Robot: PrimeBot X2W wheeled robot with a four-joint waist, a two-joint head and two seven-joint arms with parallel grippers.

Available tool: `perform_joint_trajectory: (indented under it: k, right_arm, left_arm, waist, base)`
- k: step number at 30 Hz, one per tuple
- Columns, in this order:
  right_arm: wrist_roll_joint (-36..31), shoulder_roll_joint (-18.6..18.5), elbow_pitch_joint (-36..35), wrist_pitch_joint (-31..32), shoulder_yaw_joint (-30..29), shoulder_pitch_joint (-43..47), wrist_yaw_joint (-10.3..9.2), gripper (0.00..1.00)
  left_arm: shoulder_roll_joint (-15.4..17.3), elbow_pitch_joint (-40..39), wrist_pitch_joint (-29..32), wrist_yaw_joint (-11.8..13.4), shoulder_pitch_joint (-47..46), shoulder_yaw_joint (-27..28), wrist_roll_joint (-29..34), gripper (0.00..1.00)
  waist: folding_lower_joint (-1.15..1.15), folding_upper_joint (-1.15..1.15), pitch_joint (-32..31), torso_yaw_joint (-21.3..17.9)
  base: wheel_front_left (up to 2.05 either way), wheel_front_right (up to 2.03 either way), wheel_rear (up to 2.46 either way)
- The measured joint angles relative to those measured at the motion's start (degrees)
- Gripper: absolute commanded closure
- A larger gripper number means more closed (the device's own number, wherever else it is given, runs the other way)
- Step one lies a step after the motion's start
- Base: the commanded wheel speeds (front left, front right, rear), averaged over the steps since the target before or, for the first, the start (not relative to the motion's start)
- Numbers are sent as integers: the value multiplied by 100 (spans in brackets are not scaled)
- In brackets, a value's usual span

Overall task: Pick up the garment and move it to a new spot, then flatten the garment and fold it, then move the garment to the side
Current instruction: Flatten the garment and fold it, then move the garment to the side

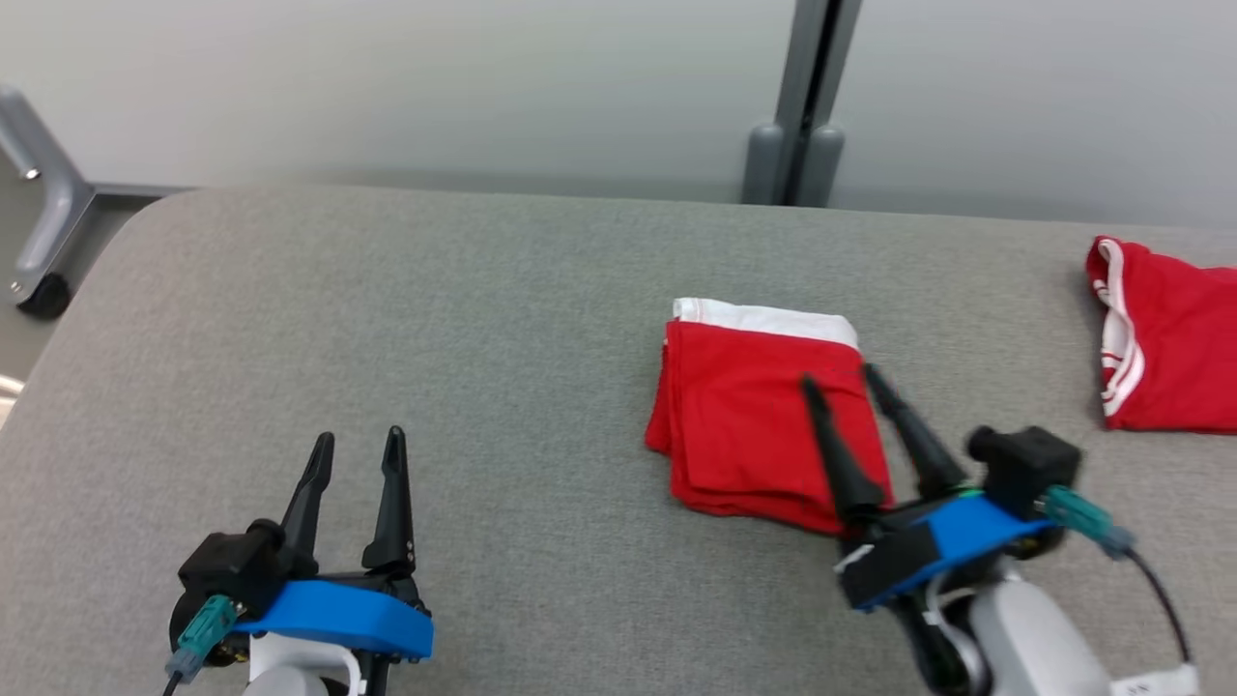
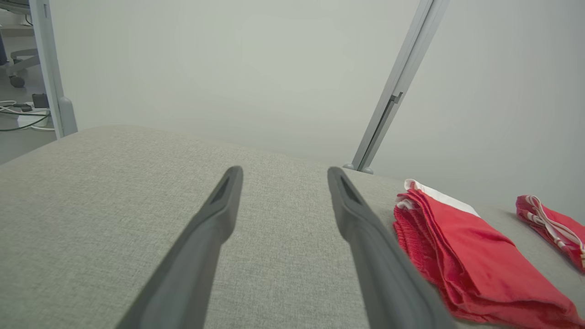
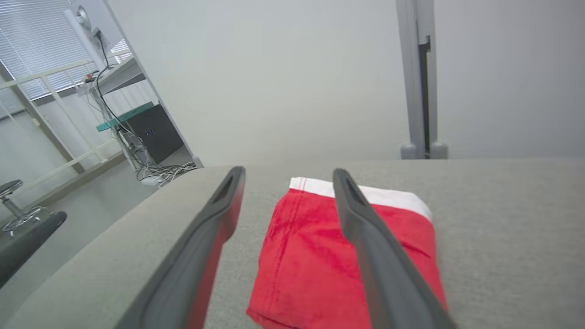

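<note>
The garment (image 1: 749, 416) is red with a white band, folded into a thick rectangle right of the middle of the grey table (image 1: 435, 338). It also lies to the right in the left wrist view as a stacked red garment (image 2: 461, 253). Over the near right corner of the fold stands my right gripper (image 1: 836, 377), open, with nothing between its dark fingers; from its own wrist camera the garment (image 3: 311, 260) lies flat below the spread fingers (image 3: 356, 214). My left gripper (image 1: 358, 440) is open and empty at the lower left, over bare table (image 2: 114, 205).
A second red garment with white stripes (image 1: 1165, 338) lies at the table's right edge, also visible as a red bundle (image 2: 550, 228). A grey post (image 1: 802, 106) stands behind the far edge. A wheeled frame leg (image 1: 43, 232) is off the left corner.
</note>
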Motion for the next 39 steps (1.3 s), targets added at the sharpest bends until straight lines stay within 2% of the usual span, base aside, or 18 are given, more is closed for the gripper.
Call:
perform_joint_trajectory:
  k: [2,6,10,11,20,39]
  right_arm:
    - [-472,-4,-289,55,-527,233,0,0]
    - [-990,-12,-822,336,-1379,694,0,0]
    - [-1315,-12,-1187,625,-1870,1036,0,0]
    - [-1589,-12,-1221,694,-1953,1149,0,0]
    - [-1892,-11,-842,675,-2047,1344,0,0]
    - [-1692,-9,-637,736,-1956,1427,1,0]
  left_arm:
    - [0,-13,0,9,75,99,11,0]
    - [22,-118,0,13,250,276,94,0]
    - [53,-290,0,40,536,394,220,0]
    - [62,-377,-1,60,639,446,297,0]
    - [89,-510,0,124,845,466,515,0]
    - [79,-299,0,124,1006,460,615,0]
  waist:
    - [0,0,-77,-114]
    - [0,0,-217,-354]
    - [0,0,-388,-597]
    - [-1,0,-463,-680]
    - [0,0,-637,-638]
    - [0,1,-733,-587]
  base:
    - [0,0,0]
    - [0,0,0]
    - [0,0,0]
    - [0,0,0]
    - [0,0,0]
    - [0,0,0]
